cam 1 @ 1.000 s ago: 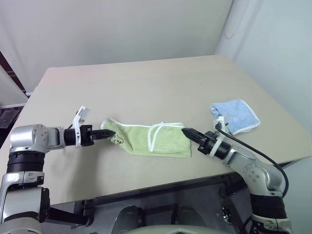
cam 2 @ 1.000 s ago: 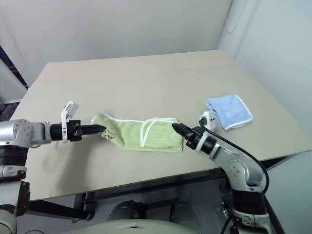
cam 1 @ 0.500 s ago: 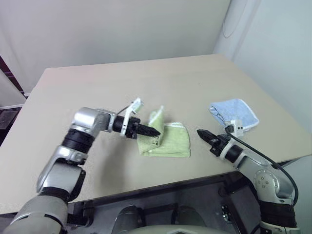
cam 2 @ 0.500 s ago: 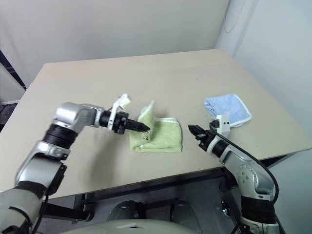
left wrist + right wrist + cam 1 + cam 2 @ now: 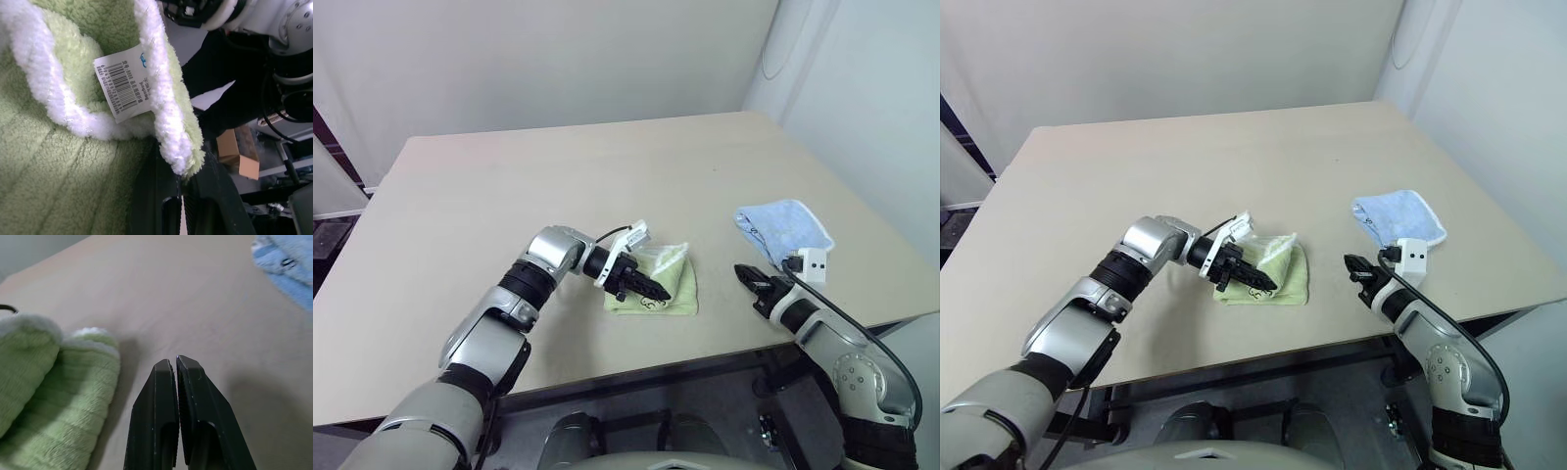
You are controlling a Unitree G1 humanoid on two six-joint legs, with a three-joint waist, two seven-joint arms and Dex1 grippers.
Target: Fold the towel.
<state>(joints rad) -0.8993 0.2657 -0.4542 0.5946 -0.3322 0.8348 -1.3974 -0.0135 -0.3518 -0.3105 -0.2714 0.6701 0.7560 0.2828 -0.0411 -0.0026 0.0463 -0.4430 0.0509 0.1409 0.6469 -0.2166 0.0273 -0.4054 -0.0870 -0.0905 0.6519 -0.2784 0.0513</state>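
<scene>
- The left tool (image 5: 651, 288) lies low over the light green terry-cloth towel with white corded edging (image 5: 674, 285), its two black fingers close together and pointing toward the robot's right. In the left wrist view a corded edge of the towel (image 5: 166, 117) sits right at the fingertips, but whether the fingers pinch it cannot be told.
- A small white label with a printed barcode (image 5: 124, 83) lies against that white edging, on the green pile.
- The towel is bunched into a small folded pad near the front edge of the pale beige worktop (image 5: 558, 186), roughly in the middle from left to right. Dark embroidered marks (image 5: 653, 304) show on its near side, just beside the left tool's tips.
- The right tool (image 5: 749, 279) is off the towel, to its right, with a strip of bare worktop between them. Its two black fingers (image 5: 161, 396) are pressed together with nothing between them, hanging just above the worktop.
- A smaller light blue cloth with white edging (image 5: 783, 227) lies on the worktop beyond the right tool, near the right edge and well apart from the towel.
</scene>
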